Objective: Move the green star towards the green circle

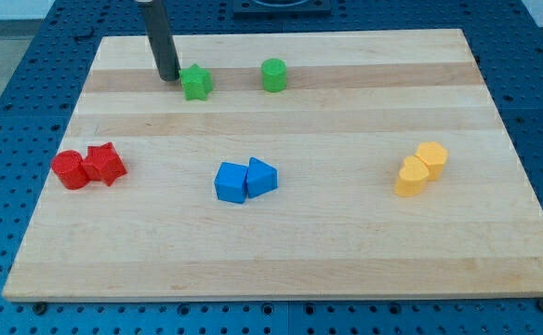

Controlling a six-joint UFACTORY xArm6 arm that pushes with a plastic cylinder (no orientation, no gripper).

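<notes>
You'll see my tip point(168, 77) on the pale wooden counter point(281, 251), just left of the green star block point(196, 83); the green circle block point(273, 75) stands further right, apart, both at the far side. This arm carries no hand, only the dark rod.

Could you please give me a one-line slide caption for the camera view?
My tip sits just left of the green star, with the green circle farther right on the board.
</notes>
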